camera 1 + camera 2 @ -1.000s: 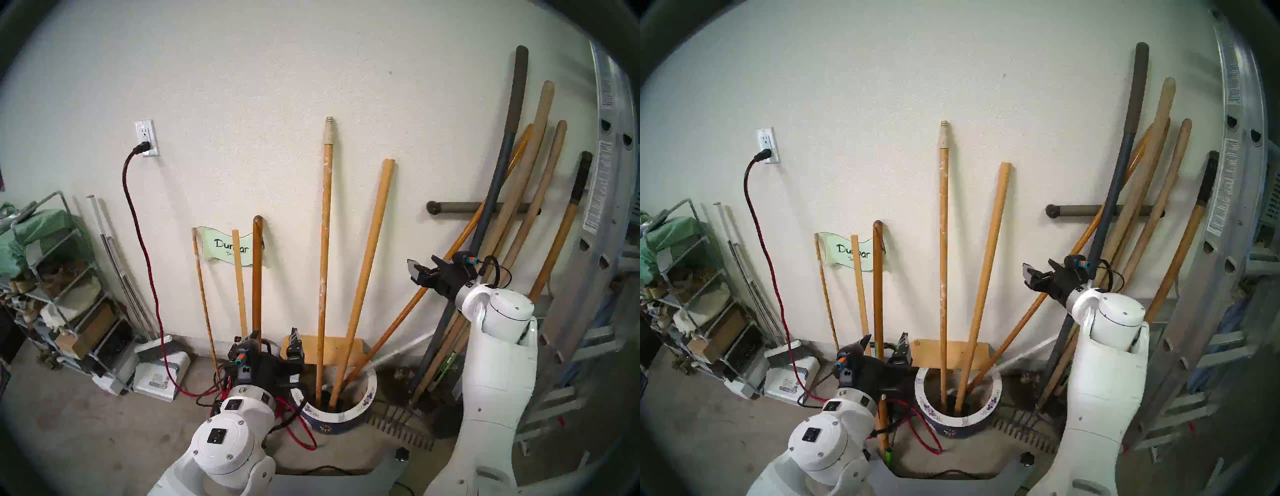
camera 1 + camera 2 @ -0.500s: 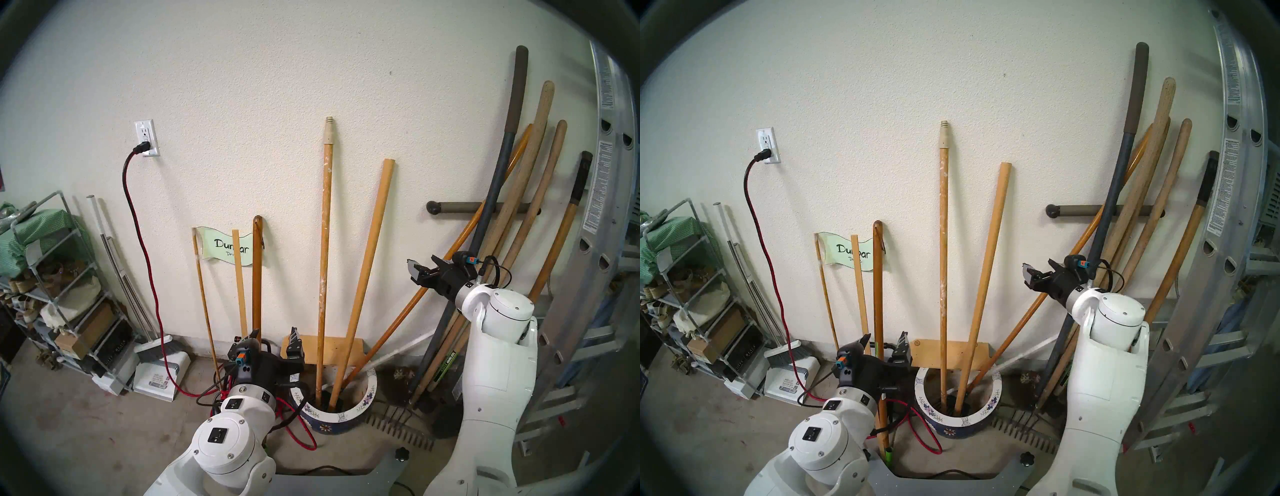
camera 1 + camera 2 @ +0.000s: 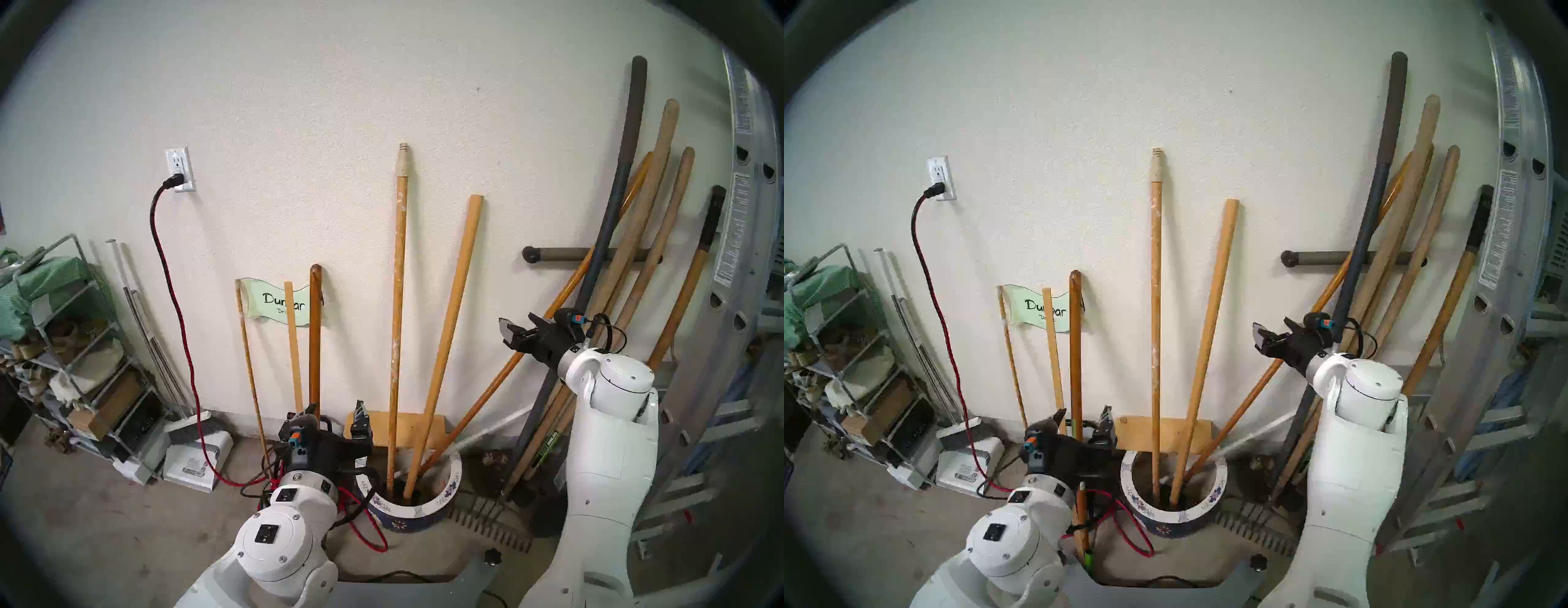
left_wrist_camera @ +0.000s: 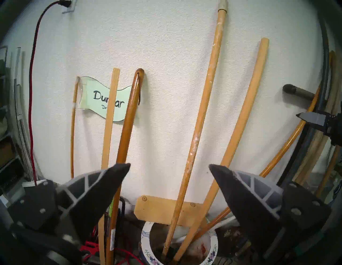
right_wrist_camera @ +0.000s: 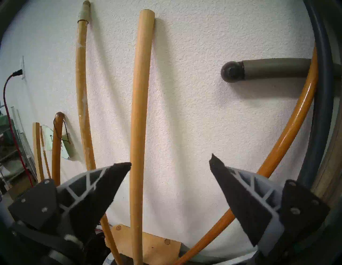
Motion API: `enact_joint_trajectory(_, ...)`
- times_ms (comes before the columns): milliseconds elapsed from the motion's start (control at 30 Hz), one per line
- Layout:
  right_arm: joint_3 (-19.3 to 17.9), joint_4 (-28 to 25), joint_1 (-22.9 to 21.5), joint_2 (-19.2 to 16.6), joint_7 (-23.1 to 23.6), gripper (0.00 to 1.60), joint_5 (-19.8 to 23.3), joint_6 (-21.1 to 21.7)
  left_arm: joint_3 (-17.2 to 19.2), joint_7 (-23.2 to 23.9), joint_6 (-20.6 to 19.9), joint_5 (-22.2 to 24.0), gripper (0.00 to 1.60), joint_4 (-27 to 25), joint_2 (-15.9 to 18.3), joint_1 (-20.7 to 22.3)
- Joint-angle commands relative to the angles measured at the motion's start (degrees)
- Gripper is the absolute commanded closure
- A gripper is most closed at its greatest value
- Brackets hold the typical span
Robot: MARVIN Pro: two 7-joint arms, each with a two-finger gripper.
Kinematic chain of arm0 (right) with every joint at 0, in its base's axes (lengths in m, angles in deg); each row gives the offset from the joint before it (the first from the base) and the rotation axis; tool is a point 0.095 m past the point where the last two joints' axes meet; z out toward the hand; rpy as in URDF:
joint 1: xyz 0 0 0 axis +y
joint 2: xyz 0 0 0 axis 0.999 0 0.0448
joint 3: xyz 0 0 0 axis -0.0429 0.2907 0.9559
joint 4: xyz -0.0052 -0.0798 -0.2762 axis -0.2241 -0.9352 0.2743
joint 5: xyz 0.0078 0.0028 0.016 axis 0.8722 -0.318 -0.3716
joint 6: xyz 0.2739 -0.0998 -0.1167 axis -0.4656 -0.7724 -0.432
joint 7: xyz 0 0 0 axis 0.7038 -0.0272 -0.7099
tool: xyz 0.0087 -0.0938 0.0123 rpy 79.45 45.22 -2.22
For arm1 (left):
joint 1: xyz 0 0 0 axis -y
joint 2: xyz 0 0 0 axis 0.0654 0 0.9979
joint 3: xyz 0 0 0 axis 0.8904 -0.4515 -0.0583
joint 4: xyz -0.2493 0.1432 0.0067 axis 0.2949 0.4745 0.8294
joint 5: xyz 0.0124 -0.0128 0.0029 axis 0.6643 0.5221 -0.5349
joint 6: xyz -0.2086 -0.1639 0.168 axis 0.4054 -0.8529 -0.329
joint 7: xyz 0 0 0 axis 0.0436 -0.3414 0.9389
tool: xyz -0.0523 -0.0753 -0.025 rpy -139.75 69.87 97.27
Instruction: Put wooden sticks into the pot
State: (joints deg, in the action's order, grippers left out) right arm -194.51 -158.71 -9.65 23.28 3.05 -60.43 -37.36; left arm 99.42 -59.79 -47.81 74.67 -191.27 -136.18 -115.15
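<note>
No change against the earlier frames: both arms and all poles stand as before. The two wooden sticks [image 3: 396, 322] stand in the pot [image 3: 450, 492], tops leaning on the wall. Left gripper [image 3: 337, 414] is spread wide and empty, just left of the pot. Right gripper [image 3: 518, 329] is likewise released, clear of the sticks. The pot's left rim is hidden behind the left wrist; stick feet are lost in shadow.

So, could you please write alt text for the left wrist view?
Two long wooden sticks, the paint-flecked stick and the plain stick, stand in the pot and lean on a white wall. The open left gripper frames them, holding nothing; a dark-brown stick stands left.
</note>
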Motion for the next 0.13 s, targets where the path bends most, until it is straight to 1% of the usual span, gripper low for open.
enact_joint_trajectory(0, 0.07, -0.29, 0.05, -0.05, 0.05, 0.00, -0.05, 0.02, 0.07, 0.05, 0.08, 0.02, 0.00, -0.57, 0.26, -0.08)
enact_joint_trajectory(100, 0.07, -0.29, 0.05, -0.05, 0.05, 0.00, -0.05, 0.02, 0.00, -0.06, 0.12, 0.10, 0.00, -0.57, 0.38, -0.03)
